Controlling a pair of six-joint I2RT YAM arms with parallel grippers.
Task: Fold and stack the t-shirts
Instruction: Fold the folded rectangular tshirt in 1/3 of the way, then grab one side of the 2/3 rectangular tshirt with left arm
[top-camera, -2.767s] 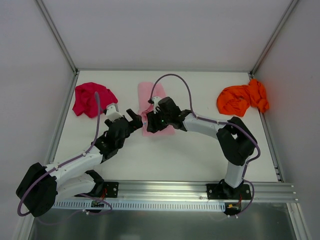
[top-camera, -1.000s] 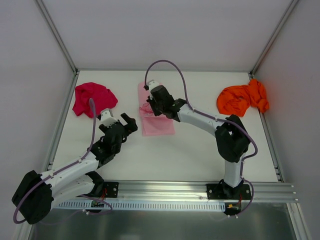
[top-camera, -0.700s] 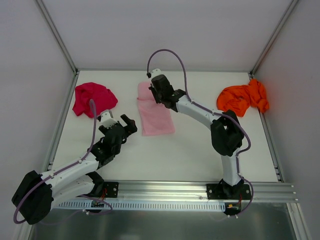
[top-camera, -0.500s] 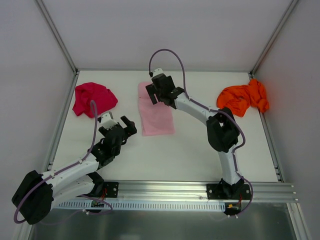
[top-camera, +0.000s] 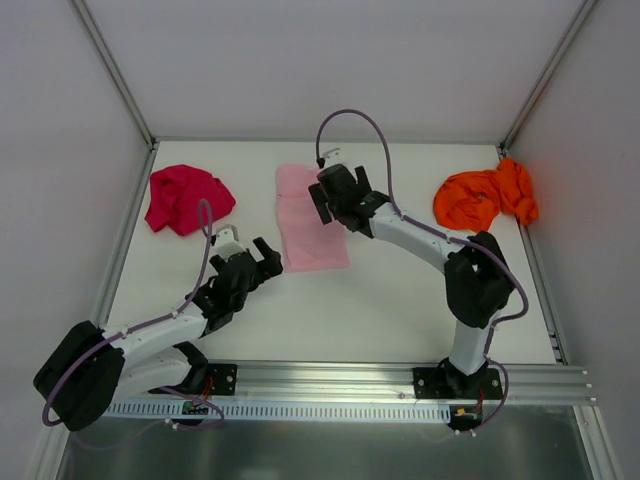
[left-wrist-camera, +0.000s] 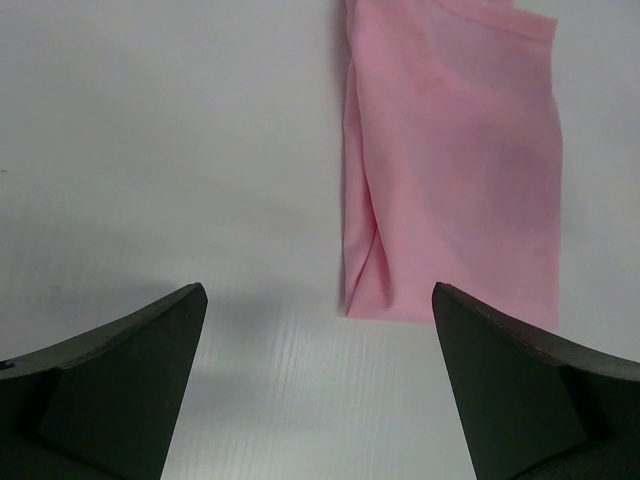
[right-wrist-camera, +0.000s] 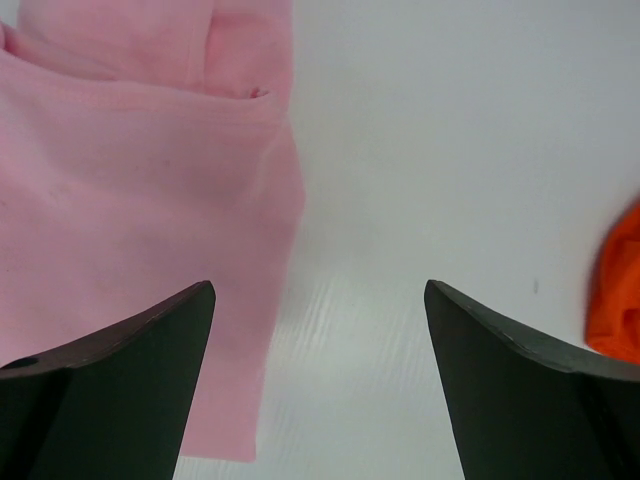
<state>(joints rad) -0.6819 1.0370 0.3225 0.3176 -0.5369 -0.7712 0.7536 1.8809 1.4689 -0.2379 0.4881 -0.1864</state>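
The light pink t-shirt (top-camera: 310, 222) lies flat mid-table as a long folded strip, also seen in the left wrist view (left-wrist-camera: 460, 170) and the right wrist view (right-wrist-camera: 130, 200). Far left sits the crumpled magenta-red t-shirt (top-camera: 185, 198). The bright orange t-shirt (top-camera: 485, 197) is bunched at the far right, its edge showing in the right wrist view (right-wrist-camera: 620, 300). My right gripper (top-camera: 335, 190) (right-wrist-camera: 318, 290) hangs open over the pink strip's right edge, holding nothing. My left gripper (top-camera: 268, 256) (left-wrist-camera: 318, 290) is open and empty, just left of the strip's near end.
A metal frame rail (top-camera: 130, 230) lines the white table's left side and another rail (top-camera: 535, 260) the right. White walls enclose the back. The arms' mounting rail (top-camera: 330, 380) runs along the near edge.
My right gripper opened and let go of the pink t-shirt after drawing its upper layer out toward the back, then shifted right. The left gripper edged right toward the strip's near end.
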